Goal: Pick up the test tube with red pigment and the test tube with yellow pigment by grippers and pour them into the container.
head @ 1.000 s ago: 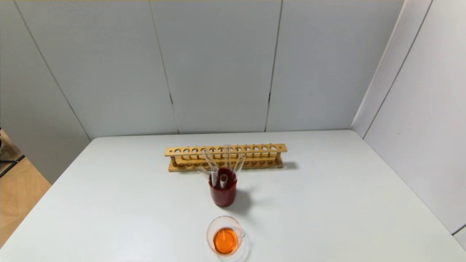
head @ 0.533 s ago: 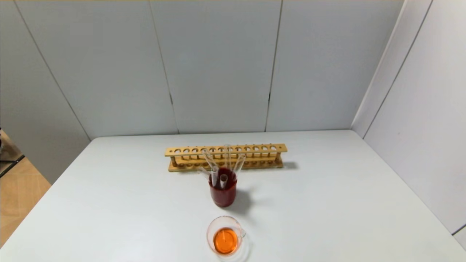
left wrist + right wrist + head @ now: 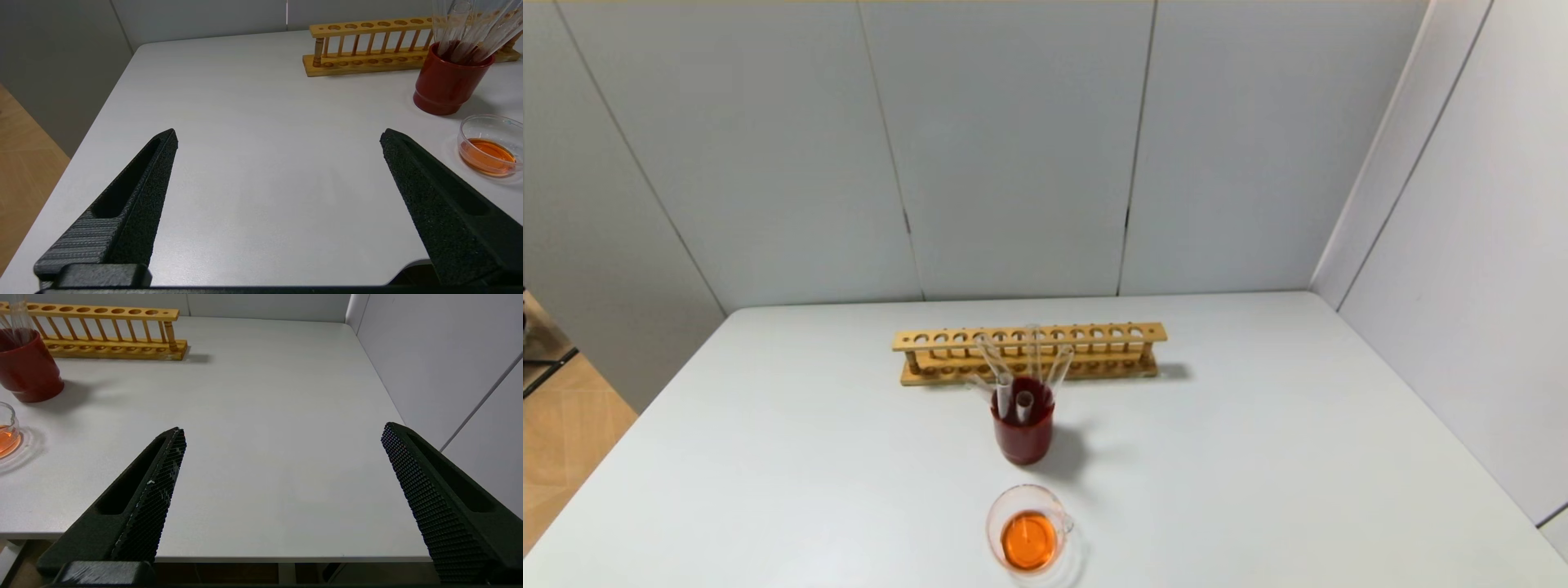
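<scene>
No object has moved since the earlier head frames; every object sits where it was. On my left gripper [image 3: 278, 136] the jaws are spread wide over bare table [image 3: 253, 163] at the near left edge, holding nothing. On my right gripper [image 3: 284, 433] they gape just as wide and empty at the near right edge. Between them, the container [image 3: 1029, 535] already holds orange liquid. Just beyond it, glass tubes [image 3: 1013, 384] stand in the red cup [image 3: 1023, 433], before the wooden rack [image 3: 1029, 353]. I judge both pours done; only parking remains.
</scene>
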Action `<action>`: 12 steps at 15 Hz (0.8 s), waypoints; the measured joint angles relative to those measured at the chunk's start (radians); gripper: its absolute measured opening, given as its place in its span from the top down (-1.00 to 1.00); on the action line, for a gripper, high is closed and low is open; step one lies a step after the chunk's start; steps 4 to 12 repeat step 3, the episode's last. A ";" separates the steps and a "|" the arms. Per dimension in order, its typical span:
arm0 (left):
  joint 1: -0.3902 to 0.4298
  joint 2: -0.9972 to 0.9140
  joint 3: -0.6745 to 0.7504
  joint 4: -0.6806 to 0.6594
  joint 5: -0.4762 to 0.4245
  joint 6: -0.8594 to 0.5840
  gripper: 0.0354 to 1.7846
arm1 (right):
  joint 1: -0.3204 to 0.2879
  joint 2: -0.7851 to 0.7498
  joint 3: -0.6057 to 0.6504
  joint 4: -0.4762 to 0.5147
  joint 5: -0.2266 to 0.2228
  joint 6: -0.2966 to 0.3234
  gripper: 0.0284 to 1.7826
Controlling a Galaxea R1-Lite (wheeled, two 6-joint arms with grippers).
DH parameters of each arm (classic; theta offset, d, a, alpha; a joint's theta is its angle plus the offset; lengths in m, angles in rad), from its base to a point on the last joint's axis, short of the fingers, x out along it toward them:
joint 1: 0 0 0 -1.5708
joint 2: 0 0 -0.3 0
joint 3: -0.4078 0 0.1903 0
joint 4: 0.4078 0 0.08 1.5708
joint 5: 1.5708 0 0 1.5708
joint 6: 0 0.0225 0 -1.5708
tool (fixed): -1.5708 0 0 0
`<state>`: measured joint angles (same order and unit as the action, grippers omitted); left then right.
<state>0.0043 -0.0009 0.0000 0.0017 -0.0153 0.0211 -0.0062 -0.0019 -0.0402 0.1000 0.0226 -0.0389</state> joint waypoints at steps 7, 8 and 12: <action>0.000 0.000 0.000 0.000 0.000 0.000 -0.96 | 0.000 0.000 -0.001 0.000 0.000 -0.007 -0.95; 0.000 0.000 0.000 0.000 0.000 0.000 -0.96 | 0.000 0.000 -0.001 0.000 0.000 -0.007 -0.95; 0.000 0.000 0.000 0.000 0.000 0.000 -0.96 | 0.000 0.000 -0.001 0.000 0.000 -0.007 -0.95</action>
